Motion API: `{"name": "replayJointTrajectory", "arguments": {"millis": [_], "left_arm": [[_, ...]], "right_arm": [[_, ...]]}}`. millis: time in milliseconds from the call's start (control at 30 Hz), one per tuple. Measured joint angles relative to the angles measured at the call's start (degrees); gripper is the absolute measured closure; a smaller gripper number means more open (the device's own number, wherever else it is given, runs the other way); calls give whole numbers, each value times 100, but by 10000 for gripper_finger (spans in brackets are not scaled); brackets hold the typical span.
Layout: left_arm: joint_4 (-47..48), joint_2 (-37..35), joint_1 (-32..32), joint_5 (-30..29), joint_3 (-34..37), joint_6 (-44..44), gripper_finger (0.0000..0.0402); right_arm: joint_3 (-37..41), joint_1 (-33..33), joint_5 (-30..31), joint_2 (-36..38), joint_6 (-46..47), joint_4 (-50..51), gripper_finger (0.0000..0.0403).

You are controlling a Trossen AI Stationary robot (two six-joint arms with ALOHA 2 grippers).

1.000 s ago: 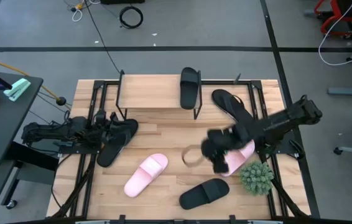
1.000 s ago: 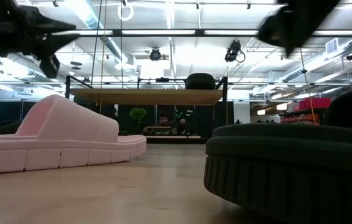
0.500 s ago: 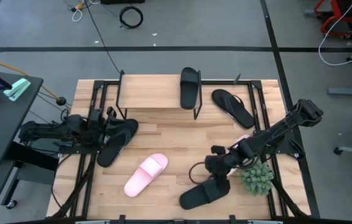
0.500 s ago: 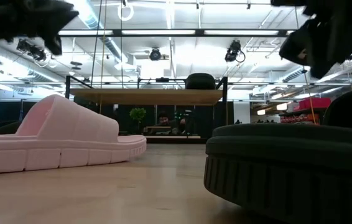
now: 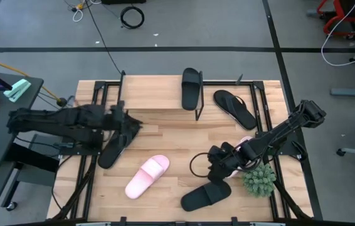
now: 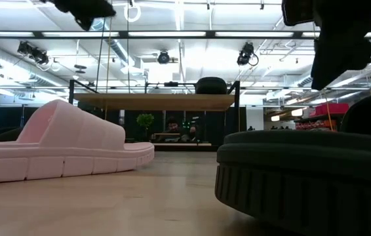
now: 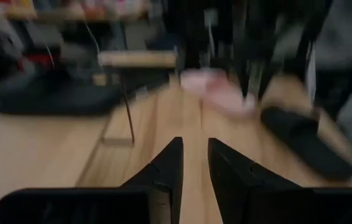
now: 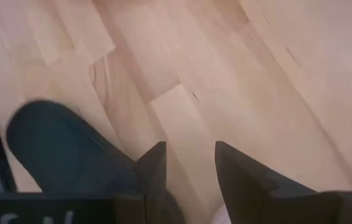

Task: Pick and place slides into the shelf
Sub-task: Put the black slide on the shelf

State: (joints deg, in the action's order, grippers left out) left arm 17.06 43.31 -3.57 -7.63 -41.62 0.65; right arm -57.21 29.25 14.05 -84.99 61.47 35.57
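The shelf point(image 5: 155, 93) stands at the table's far edge with one black broad-band slide point(image 5: 191, 88) on its top board. My right gripper point(image 5: 219, 171) is open, pointing down just above the far end of the second black slide point(image 5: 206, 195), which lies flat near the near edge point(image 8: 58, 149). A pink slide point(image 5: 147, 176) lies left of it, and the other pink slide point(image 5: 246, 143) shows only partly under my right arm. One thong flip-flop point(image 5: 235, 108) lies right of the shelf. The other flip-flop point(image 5: 116, 143) lies below my open left gripper point(image 5: 126, 119).
A spiky green plant ball point(image 5: 258, 179) sits right beside my right arm, near the table's right edge. A cable loop point(image 5: 196, 166) hangs by the right wrist. Bare wood point(image 5: 171, 141) lies between the shelf and the slides. Black frame rails point(image 5: 90, 182) run along both table sides.
My right gripper has moved from over the partly hidden pink slide toward the near edge and down, and now stands over the black slide's far end. My left arm has stretched out and risen, carrying its gripper toward the right, over the flip-flop.
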Motion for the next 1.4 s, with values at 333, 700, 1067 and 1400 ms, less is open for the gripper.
{"name": "replayJointTrajectory", "arguments": {"millis": [333,700,1067,1400], "left_arm": [[-305,1866,-693,579,-187,-1352,334],[-2793,3765,-1244,742,-194,-1634,318],[-2911,4571,-1408,758,-803,-1486,322],[-2864,4573,-1408,756,-910,-1478,319]], "right_arm": [[-6,760,-265,0,1822,-808,261],[-11,1270,-682,-738,2997,-827,268],[-8,1170,-1180,-855,2543,-319,274],[-6,1043,-640,-918,1853,-1062,275]]}}
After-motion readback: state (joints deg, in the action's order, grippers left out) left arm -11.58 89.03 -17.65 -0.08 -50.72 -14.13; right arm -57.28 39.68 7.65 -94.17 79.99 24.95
